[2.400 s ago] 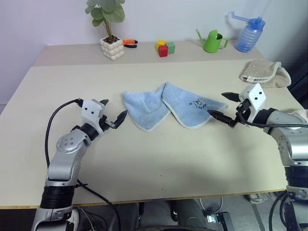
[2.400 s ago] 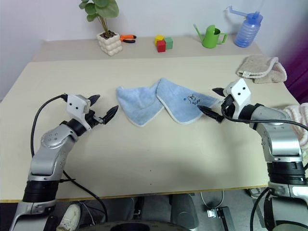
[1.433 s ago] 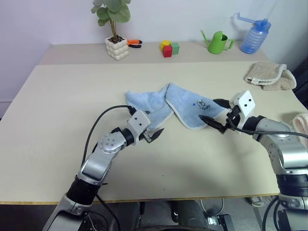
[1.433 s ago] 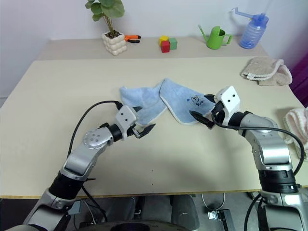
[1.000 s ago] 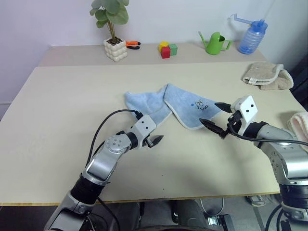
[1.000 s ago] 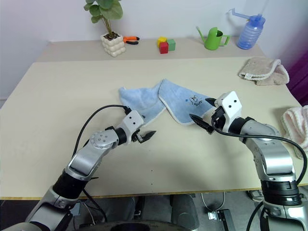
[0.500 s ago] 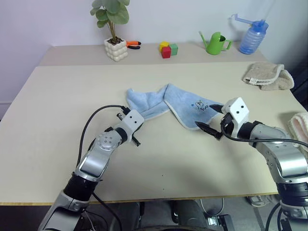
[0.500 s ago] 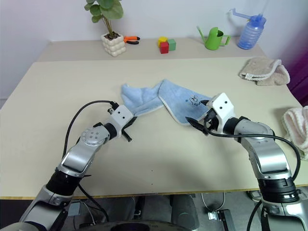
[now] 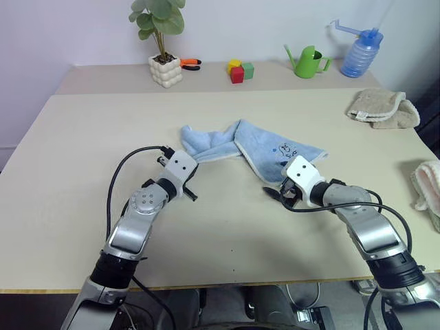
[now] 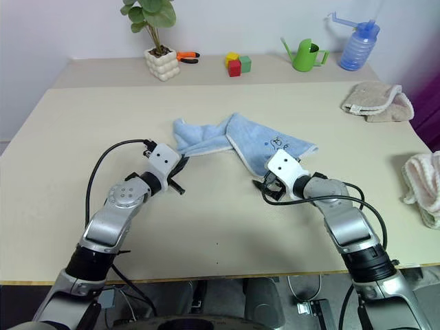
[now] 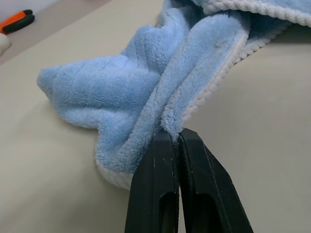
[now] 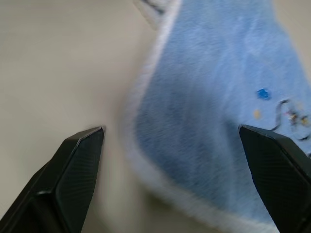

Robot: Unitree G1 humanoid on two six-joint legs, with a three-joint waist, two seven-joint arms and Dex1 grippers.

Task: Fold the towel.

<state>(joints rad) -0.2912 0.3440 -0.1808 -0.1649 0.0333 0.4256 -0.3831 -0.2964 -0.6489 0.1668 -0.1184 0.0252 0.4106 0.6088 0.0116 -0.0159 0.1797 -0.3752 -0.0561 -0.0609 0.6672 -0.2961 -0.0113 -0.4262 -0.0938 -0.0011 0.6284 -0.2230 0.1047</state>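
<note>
The left gripper (image 11: 176, 138) is clenched tight on the towel (image 9: 247, 148), its two black fingers pressed together with a ridge of the whitish stitched edge pinched between the tips. From that pinch the plush, ribbed terry bunches up and away in soft folds, light blue with a corded pale border. The right gripper (image 12: 170, 141) has its fingers spread wide, holding nothing; between them lies a rounded corner of the towel, the fleecy blue face edged in white and the small dark blue embroidered mark (image 12: 284, 112) off to one side.

From the head views, the towel lies crumpled near the middle of the smooth beige table (image 9: 82, 144) — a bunched lobe toward the left gripper, a flatter, wider flap toward the right gripper, which sits just at that flap's near edge.

On the table's far right lies a beige bunched towel (image 9: 381, 108).
</note>
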